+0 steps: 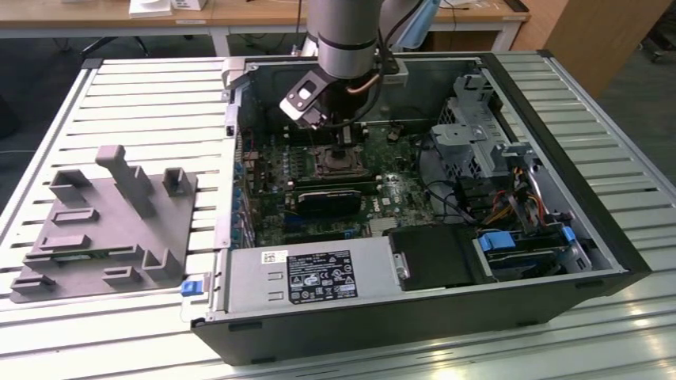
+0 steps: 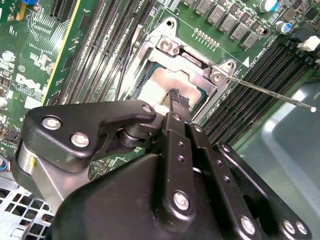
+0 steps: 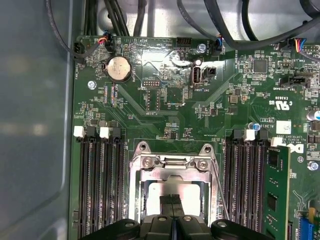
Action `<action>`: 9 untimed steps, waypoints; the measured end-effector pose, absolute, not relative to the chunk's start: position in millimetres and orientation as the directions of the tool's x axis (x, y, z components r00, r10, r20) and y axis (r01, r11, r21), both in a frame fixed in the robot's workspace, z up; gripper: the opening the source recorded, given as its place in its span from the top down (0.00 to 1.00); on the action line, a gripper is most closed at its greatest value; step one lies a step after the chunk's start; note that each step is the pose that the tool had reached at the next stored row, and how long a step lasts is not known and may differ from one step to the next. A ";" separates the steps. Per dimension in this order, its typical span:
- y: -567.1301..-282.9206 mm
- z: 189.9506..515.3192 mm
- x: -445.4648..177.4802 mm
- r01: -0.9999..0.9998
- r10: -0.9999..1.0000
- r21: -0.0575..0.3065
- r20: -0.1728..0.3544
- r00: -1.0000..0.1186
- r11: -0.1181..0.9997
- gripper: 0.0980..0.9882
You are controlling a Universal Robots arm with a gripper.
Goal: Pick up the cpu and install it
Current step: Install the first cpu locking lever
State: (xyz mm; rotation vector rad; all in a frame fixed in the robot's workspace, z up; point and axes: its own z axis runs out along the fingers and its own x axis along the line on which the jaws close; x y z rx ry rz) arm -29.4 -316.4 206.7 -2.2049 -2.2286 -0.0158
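Currently the cpu (image 3: 170,189) is lying flat inside the socket (image 3: 172,161) on the motherboard (image 3: 165,115). Its pale silver top is showing through the socket's metal frame in both wrist views, and I am holding my tool (image 3: 171,199) directly over its middle. My tool is clenched, its two black fingers pressed together with nothing between them, so I am not carrying the chip. The ribbed tips are sitting at or just above the silver top, and I cannot tell whether they are touching it. I am judging from this that the picking-up part is done and that I am in the seating part of the install, with the shut fingertips serving as a presser or a check on the chip rather than as a grasp. The thin lever rod (image 2: 270,92) is sticking out from the socket's corner across the memory slots (image 2: 260,65), so I am taking the socket as not yet latched. Any further move here is calling for a light, straight vertical touch, since sideways drag could shift the chip in its seat. Outward from there, in the exterior view my arm is reaching down into the open computer case (image 1: 591,158). The case is lying on the slatted bench (image 1: 127,111), and the grey fixture block (image 1: 106,222) is sitting well apart on the exterior view's left.
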 end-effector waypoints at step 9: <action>-316.4 208.6 -29.4 1.000 1.000 0.003 0.012 -0.011 0.011 0.99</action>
